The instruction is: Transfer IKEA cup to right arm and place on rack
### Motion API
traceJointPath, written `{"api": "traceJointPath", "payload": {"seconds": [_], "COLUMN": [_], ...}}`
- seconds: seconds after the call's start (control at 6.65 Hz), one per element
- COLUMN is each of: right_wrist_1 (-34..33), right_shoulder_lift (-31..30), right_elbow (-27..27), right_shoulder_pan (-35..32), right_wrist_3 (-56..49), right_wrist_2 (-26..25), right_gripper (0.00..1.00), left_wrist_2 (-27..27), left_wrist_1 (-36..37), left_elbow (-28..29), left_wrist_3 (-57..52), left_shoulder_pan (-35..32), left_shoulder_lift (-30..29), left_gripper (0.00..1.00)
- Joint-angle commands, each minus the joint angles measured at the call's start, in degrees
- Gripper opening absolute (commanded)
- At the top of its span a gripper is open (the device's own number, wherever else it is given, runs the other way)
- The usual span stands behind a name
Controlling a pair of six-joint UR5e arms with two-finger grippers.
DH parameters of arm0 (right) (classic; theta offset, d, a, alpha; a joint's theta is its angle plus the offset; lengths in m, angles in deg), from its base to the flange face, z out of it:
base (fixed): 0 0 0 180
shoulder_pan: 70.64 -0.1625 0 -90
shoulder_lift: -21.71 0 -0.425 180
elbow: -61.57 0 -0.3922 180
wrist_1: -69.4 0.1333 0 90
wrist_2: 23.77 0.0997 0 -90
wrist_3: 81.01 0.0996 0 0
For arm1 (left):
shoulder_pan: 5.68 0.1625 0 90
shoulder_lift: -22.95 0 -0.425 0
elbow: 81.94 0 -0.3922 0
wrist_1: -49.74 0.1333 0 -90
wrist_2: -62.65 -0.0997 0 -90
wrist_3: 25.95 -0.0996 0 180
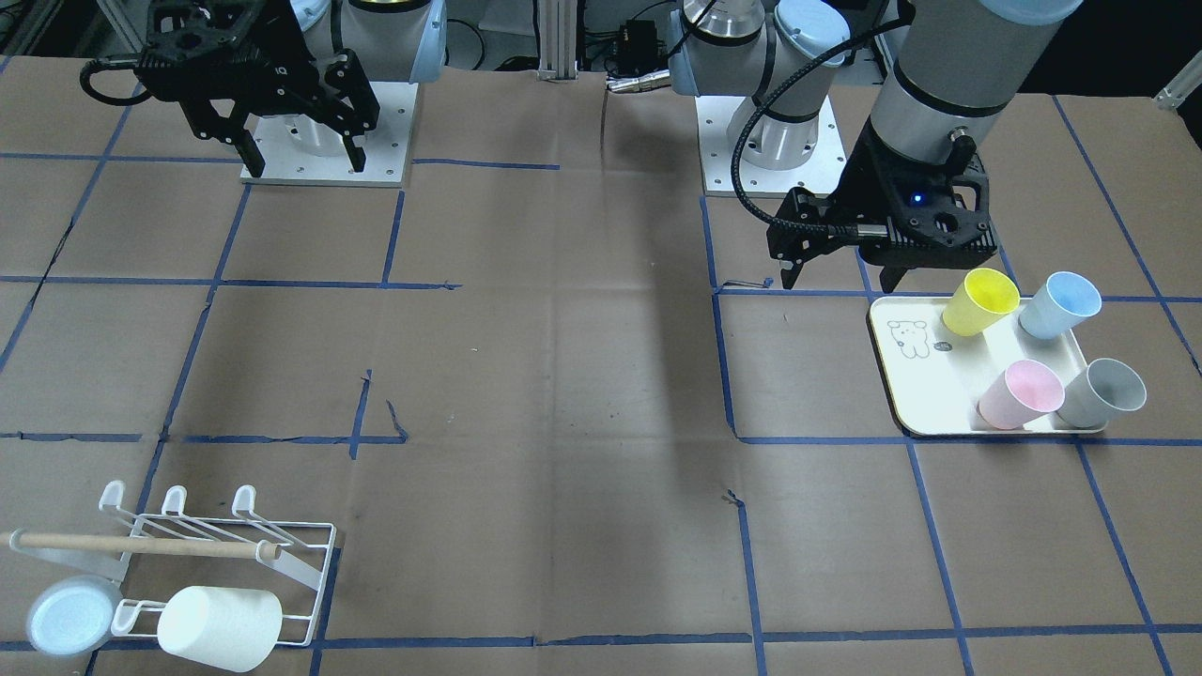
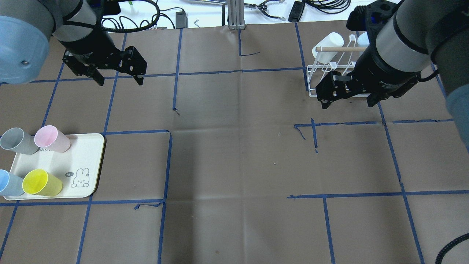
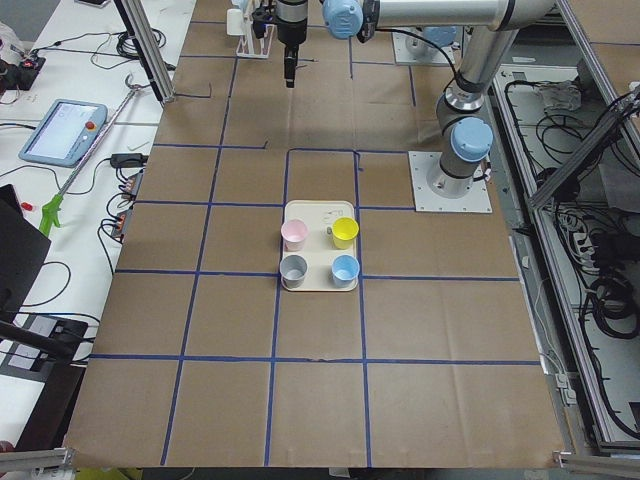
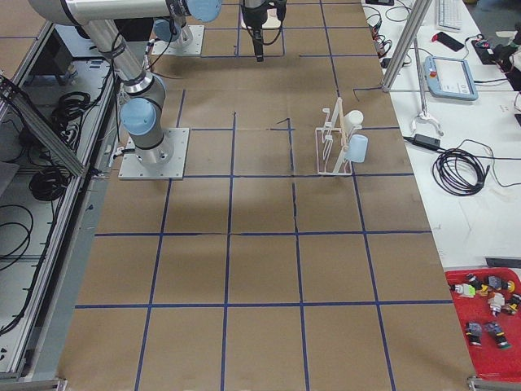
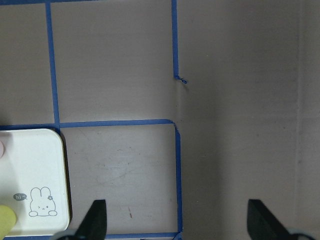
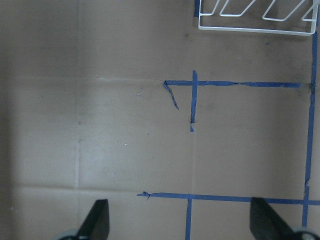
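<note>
Four IKEA cups stand on the cream tray (image 2: 86, 154): yellow (image 2: 40, 182), blue (image 2: 9, 183), pink (image 2: 51, 138) and grey (image 2: 16, 140). My left gripper (image 2: 119, 81) hangs open and empty above the table, to the right of the tray; its wrist view shows the tray corner (image 5: 35, 170) at lower left. The right arm's gripper (image 2: 347, 103) is open and empty too, hovering in front of the white wire rack (image 2: 308, 80). A white cup (image 1: 221, 626) and a pale blue cup (image 1: 70, 615) hang on the rack (image 1: 243, 498).
The rack's wooden dowel (image 1: 141, 545) lies across its prongs. Blue tape lines grid the brown table. Both arm bases stand at the robot's edge. In the right wrist view only the rack's near wire edge (image 6: 250, 30) shows, at the top.
</note>
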State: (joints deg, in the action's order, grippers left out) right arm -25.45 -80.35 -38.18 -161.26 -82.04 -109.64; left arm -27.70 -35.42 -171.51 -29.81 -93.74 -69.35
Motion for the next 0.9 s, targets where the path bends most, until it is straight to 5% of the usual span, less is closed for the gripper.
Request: {"api": "traceJointPath", "payload": {"seconds": [0.0,0.75], "right_wrist_1": [-2.8,-3.9], "right_shoulder_lift": [1.8,5.6], "right_elbow": [0.2,4.1], "right_shoulder_pan": [0.0,0.0], "right_wrist_3": [0.1,0.0], "right_wrist_2": [-0.2,-1.4], "right_gripper": [1.00,1.00], "left_wrist_2": [0.0,0.0], "left_wrist_1": [0.0,0.0], "left_elbow": [0.1,0.2], "left_wrist_3": [0.0,0.0], "left_shoulder_pan": [0.0,0.0], "left_shoulder_lift": [-0.1,-0.1], "left_gripper": [1.00,1.00]}}
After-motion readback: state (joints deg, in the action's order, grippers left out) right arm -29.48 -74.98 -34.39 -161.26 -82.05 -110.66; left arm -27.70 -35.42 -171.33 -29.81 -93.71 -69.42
